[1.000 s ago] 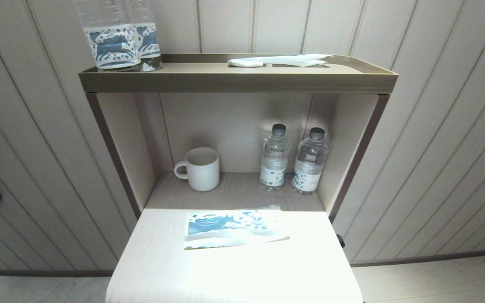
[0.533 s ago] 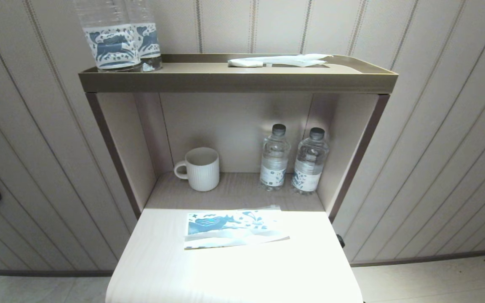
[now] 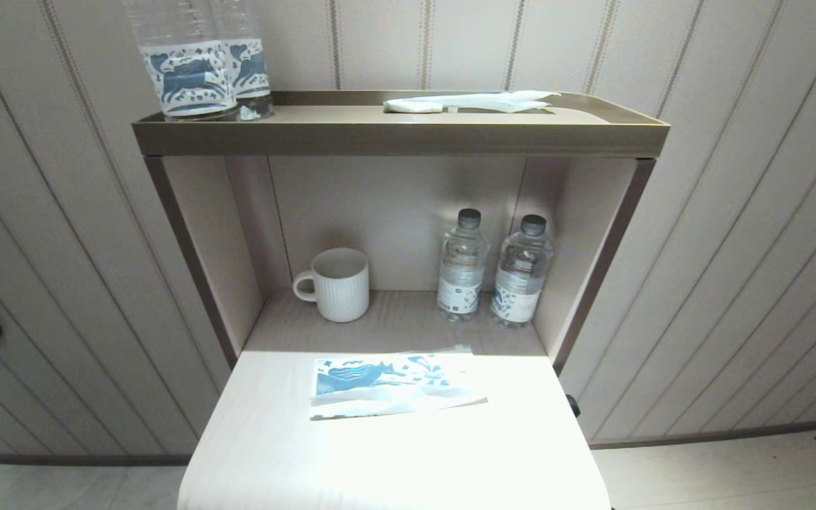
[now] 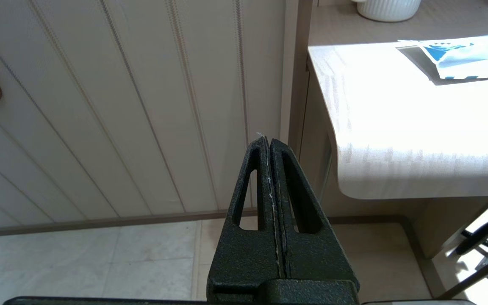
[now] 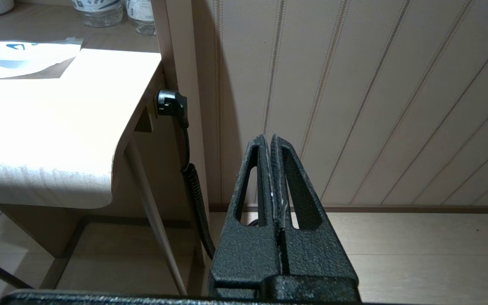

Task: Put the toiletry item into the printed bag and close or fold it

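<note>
nothing is starting yet: the printed bag is lying flat on the bench, and no toothbrush is showing anywhere. the left gripper and right gripper are hanging below bench level, jaws closed, empty. next comes finding the toothbrush.

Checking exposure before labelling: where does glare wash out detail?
Head view: the tabletop blows out white and fades the bag's lower print. Left wrist view: the same glare covers the tabletop. Right wrist view: milder glare there.
</note>
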You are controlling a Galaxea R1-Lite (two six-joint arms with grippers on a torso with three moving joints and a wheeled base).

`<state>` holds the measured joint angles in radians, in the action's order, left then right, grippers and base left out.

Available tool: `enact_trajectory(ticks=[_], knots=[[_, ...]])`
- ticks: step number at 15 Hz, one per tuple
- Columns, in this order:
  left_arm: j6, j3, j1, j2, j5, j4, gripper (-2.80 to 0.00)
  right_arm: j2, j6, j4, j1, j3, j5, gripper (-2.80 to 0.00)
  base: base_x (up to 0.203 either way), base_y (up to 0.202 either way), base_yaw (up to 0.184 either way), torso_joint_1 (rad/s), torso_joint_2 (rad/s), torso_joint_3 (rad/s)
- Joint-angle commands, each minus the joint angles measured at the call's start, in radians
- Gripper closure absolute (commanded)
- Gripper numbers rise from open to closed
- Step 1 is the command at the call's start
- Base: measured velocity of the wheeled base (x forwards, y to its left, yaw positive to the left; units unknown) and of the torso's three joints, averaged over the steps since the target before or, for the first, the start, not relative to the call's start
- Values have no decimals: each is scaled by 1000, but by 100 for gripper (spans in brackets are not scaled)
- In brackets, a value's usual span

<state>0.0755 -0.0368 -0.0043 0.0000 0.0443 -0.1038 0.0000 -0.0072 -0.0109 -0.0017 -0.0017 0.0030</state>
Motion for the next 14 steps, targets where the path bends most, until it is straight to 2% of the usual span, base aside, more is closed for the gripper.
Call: enact_trajectory(ticks=[1, 14], knots=[[1, 0, 0, 2, 0, 0, 0, 0, 0, 0, 0, 0, 0, 0, 0, 0, 0, 0, 0, 0], [1, 0, 0, 2, 0, 0, 0, 0, 0, 0, 0, 0, 0, 0, 0, 0, 0, 0, 0, 0]])
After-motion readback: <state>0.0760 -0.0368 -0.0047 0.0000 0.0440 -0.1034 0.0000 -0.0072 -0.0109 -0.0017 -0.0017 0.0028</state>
